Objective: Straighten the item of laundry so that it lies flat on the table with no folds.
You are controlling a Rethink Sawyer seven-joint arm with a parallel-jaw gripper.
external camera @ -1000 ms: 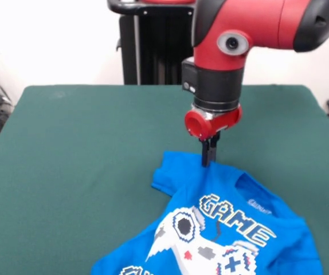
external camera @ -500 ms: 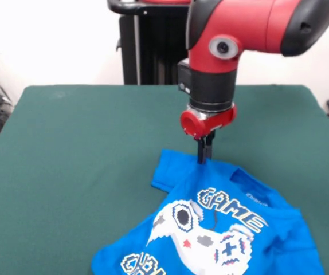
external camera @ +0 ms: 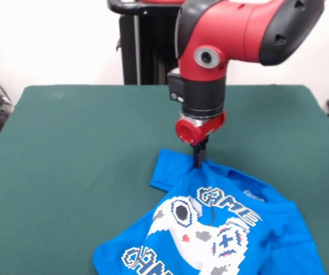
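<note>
Shirt: the blue T-shirt (external camera: 222, 229) lies on the near right part of the green counter (external camera: 78, 149), print side up, its lower part running out of view at the bottom edge.

Tool: the tool (external camera: 197, 159) hangs straight down from the red arm (external camera: 210, 51), its tips pressed narrow together and pinching a peak of blue cloth at the shirt's far shoulder, just beside the collar.

Lie of the cloth: the fabric rises in a small tent to the tool; the far sleeve lies spread out flat beside it, and a crease runs down through the controller print.

Done so far: as I judge it, the front panel is mostly spread, with the lettering and the controller readable.

Left to do: the pinched shoulder must be laid down and the wrinkles on the right side pulled flat. The hem cannot be judged.

Progress: roughly midway, I would say, not yet flat.
</note>
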